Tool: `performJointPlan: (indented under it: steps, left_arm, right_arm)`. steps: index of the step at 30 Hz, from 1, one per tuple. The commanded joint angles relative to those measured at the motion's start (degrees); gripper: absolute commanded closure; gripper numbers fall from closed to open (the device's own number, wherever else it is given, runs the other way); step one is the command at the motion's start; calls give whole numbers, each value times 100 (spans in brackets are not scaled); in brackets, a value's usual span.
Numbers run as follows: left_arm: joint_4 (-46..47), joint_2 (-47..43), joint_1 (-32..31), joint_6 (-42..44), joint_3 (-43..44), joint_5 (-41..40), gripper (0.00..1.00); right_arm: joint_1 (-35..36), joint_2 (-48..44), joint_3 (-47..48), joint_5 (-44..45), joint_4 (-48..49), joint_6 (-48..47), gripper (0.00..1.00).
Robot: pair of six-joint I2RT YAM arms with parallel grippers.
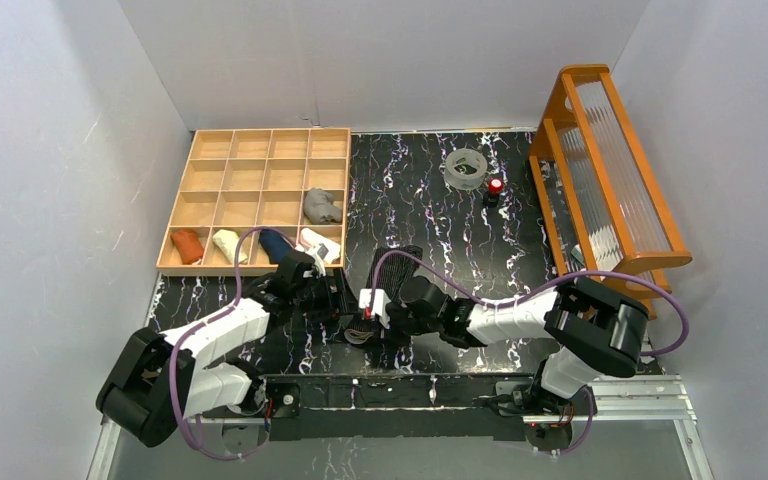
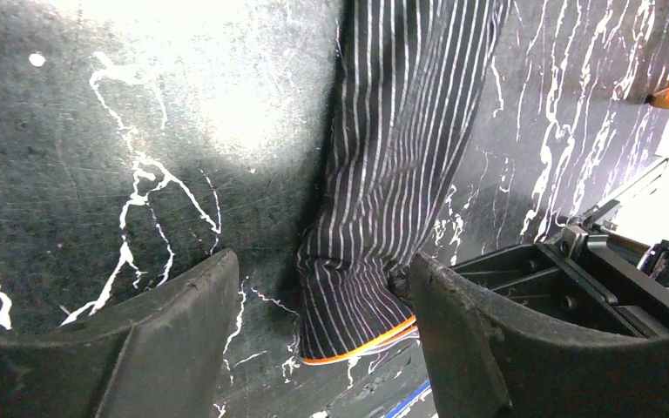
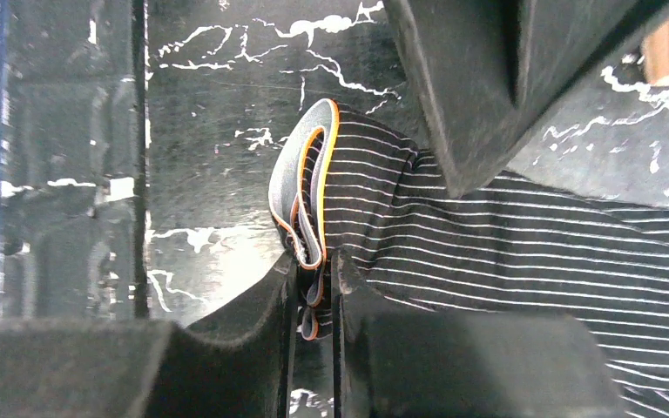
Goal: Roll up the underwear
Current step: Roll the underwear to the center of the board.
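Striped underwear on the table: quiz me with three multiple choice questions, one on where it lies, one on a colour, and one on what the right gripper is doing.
1. Where does the striped underwear lie?
A. in the wooden tray
B. on the black marbled table
C. on the orange rack

2. What colour edges its grey waistband?
A. orange
B. green
C. pink

3. The right gripper is:
A. open above the cloth
B. holding the tape ring
C. shut on the waistband

Answers: 1 B, both wrist views show the cloth flat on the marbled surface. 2 A, the right wrist view shows an orange line along the band. 3 C, its fingers pinch the band between them.
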Motion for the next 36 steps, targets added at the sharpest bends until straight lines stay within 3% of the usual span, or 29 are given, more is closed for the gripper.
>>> performJointPlan:
  steps: [1, 15, 24, 36]
  left_arm:
    - [-478, -150, -13, 103, 175, -349, 30]
    - [-438, -713, -13, -25, 138, -67, 29]
    - [-283, -982, -13, -260, 10, 269, 29]
    - [256, -1185, -13, -475, -316, 358, 31]
  right_arm:
    - [-13, -144, -383, -132, 614, 1726, 99]
    - [-582, 82, -1103, -508, 2311, 3599, 99]
    - [-744, -249, -1332, 105, 1818, 4604, 99]
    - [-1373, 40, -1667, -609, 2288, 5846, 99]
